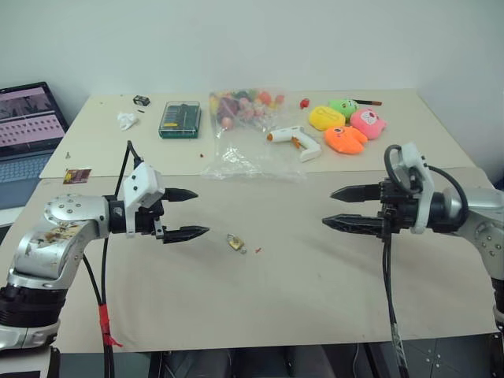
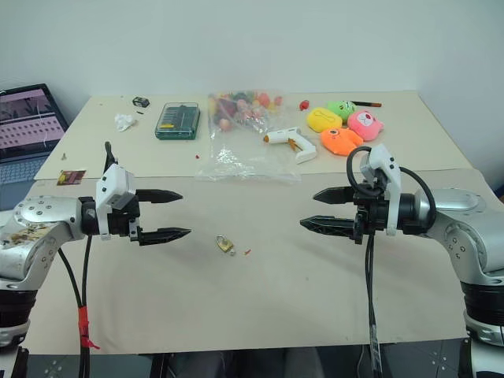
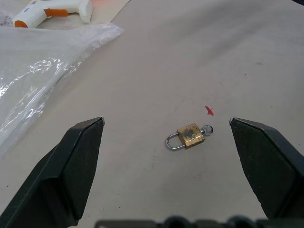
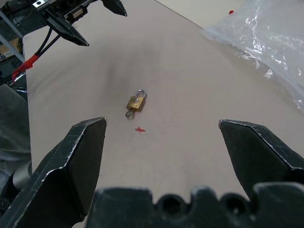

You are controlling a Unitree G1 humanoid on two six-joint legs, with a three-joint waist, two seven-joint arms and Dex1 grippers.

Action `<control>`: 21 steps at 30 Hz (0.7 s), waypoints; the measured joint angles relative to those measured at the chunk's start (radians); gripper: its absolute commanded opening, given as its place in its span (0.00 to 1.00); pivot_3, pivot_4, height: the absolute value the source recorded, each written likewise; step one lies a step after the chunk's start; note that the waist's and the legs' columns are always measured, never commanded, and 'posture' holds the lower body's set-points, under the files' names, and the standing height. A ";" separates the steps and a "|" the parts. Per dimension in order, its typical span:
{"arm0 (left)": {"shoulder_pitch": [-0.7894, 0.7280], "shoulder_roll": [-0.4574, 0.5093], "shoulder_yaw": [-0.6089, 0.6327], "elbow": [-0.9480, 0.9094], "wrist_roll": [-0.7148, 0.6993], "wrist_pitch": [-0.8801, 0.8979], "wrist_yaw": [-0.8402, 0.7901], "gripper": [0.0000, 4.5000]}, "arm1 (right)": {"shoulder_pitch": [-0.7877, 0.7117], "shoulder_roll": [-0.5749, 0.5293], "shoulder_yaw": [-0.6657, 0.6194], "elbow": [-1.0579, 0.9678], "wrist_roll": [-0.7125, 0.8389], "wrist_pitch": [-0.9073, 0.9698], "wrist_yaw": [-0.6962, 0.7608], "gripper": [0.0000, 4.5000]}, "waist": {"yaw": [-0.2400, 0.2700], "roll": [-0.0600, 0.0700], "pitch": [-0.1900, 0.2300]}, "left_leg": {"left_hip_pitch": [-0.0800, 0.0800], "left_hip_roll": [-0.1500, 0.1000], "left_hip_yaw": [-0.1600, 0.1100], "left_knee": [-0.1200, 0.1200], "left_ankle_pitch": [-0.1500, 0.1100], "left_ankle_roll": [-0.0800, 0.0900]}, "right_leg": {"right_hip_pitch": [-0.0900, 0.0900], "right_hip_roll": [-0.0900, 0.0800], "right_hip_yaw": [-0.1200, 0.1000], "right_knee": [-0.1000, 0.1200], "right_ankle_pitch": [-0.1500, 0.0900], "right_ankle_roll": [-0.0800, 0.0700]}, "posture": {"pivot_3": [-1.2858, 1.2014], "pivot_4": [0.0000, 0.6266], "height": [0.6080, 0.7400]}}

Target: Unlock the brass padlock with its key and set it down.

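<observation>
The brass padlock point(image 1: 235, 242) lies flat on the beige table point(image 1: 299, 291), between my two grippers and slightly nearer than both. Its silvery shackle point(image 3: 172, 143) looks closed. A small silvery key point(image 3: 207, 129) sticks out of its bottom end. My left gripper point(image 1: 201, 213) hovers open to the left of the lock, holding nothing. On the lock's right, my right gripper point(image 1: 327, 208) stands open and empty, fingers pointing toward the left one. Both wrist views look down on the padlock point(image 4: 136, 101) from above the table.
A tiny red speck point(image 3: 209, 110) lies beside the lock. Behind it lie a clear plastic bag point(image 1: 244, 153) and a white-and-orange glue gun point(image 1: 293, 140). Farther back are a green bit case point(image 1: 179, 119), colourful plush toys point(image 1: 346, 126) and a laptop point(image 1: 27, 126) at far left.
</observation>
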 measured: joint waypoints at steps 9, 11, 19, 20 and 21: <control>-0.298 -0.193 -0.226 0.465 0.220 -0.545 -0.219 1.00 | 0.120 0.018 -0.072 -0.110 0.044 0.023 -0.109 0.99 | 0.023 0.000 0.000 | -0.001 0.000 0.001 0.001 0.000 0.000 | 0.000 0.000 -0.002 -0.004 0.003 -0.003 | 0.52 0.24 1.00; -0.351 -0.242 -0.256 0.605 0.246 -0.663 -0.290 1.00 | 0.166 0.020 -0.106 -0.134 0.052 0.028 -0.139 0.99 | 0.021 0.000 0.000 | -0.002 0.000 0.002 0.001 0.000 0.000 | 0.000 0.000 -0.002 -0.004 0.003 -0.003 | 0.52 0.24 1.00; -0.572 -0.366 -0.415 1.057 0.316 -1.069 -0.474 1.00 | 0.359 0.025 -0.271 -0.282 0.111 0.048 -0.260 0.99 | 0.020 -0.001 0.000 | -0.004 0.000 0.003 0.006 -0.002 0.003 | 0.000 -0.001 -0.002 -0.005 0.004 -0.001 | 0.52 0.24 1.00; -0.586 -0.369 -0.450 1.091 0.318 -1.099 -0.476 1.00 | 0.378 0.027 -0.286 -0.296 0.122 0.053 -0.273 0.99 | 0.020 -0.001 0.000 | -0.004 0.000 0.003 0.006 -0.002 0.003 | 0.001 -0.001 -0.002 -0.005 0.004 -0.001 | 0.52 0.24 1.00; -0.596 -0.372 -0.480 1.117 0.319 -1.123 -0.477 1.00 | 0.397 0.028 -0.299 -0.310 0.129 0.058 -0.284 0.99 | 0.021 -0.001 0.000 | -0.004 0.000 0.003 0.006 -0.002 0.004 | 0.001 -0.001 -0.002 -0.005 0.004 -0.001 | 0.52 0.24 1.00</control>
